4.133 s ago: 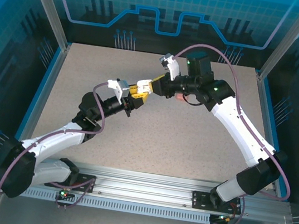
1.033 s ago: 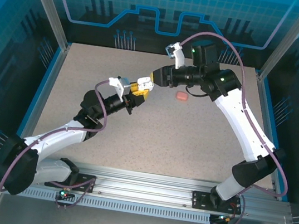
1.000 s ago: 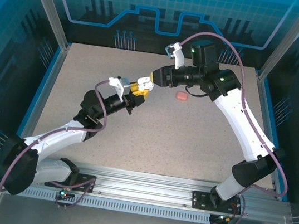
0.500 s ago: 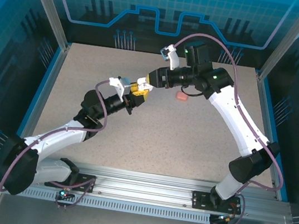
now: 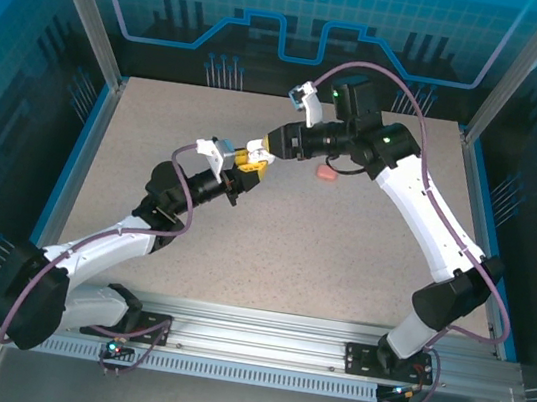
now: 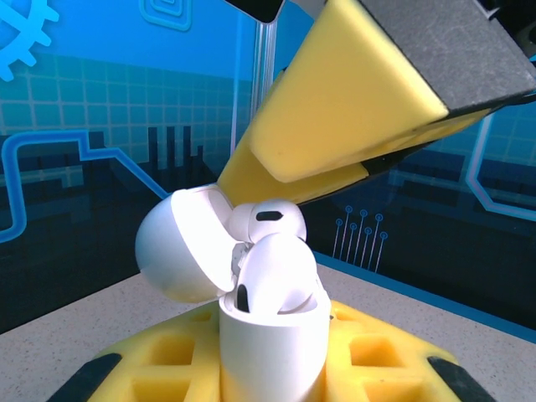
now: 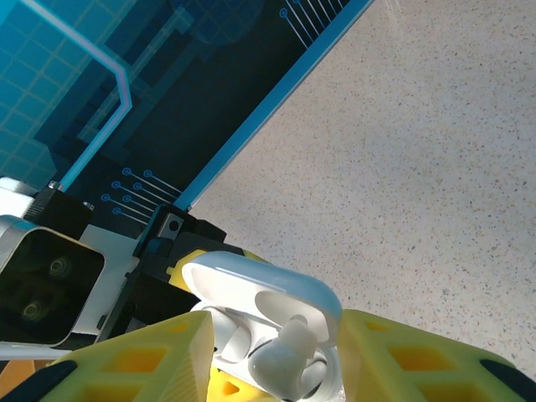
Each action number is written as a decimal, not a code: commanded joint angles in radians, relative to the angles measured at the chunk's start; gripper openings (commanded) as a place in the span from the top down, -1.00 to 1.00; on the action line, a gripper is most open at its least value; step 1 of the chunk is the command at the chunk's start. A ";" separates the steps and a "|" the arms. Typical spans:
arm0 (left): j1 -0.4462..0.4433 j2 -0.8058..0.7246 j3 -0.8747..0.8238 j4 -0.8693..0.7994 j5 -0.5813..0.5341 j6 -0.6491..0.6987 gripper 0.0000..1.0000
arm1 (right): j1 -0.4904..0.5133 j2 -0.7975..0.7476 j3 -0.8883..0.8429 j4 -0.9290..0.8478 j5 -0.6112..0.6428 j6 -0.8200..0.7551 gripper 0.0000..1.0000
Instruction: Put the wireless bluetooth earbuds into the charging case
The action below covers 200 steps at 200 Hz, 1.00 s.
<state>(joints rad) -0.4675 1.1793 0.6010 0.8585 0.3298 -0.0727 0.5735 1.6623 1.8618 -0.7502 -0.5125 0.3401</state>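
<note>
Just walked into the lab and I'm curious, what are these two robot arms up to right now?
The left arm's fingers grip a white charging case with its lid flipped open. Two white earbuds sit in it, one riding high. The right arm's fingers stand apart on either side of the case, over that earbud. A small pink piece lies on the table nearby.

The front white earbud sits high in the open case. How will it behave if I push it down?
The white earbud looks smooth and rounded, so a pushing finger would likely slide off-centre. It seems tiny and light, so it may pop out rather than seat. The white case, clamped low in the left gripper, should hold steady.
</note>
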 commanded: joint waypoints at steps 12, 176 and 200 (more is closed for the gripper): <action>-0.003 0.006 0.036 0.036 -0.003 0.012 1.00 | 0.025 -0.035 -0.027 -0.026 -0.050 -0.004 0.14; -0.003 0.013 0.040 0.041 -0.002 0.005 1.00 | -0.029 0.050 -0.002 0.047 -0.259 -0.053 0.12; -0.003 0.012 0.040 0.040 -0.002 0.006 1.00 | -0.066 0.039 -0.042 0.092 -0.301 -0.024 0.12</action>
<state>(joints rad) -0.4675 1.1912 0.6018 0.8585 0.3271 -0.0731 0.5453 1.6985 1.8454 -0.7181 -0.7246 0.2962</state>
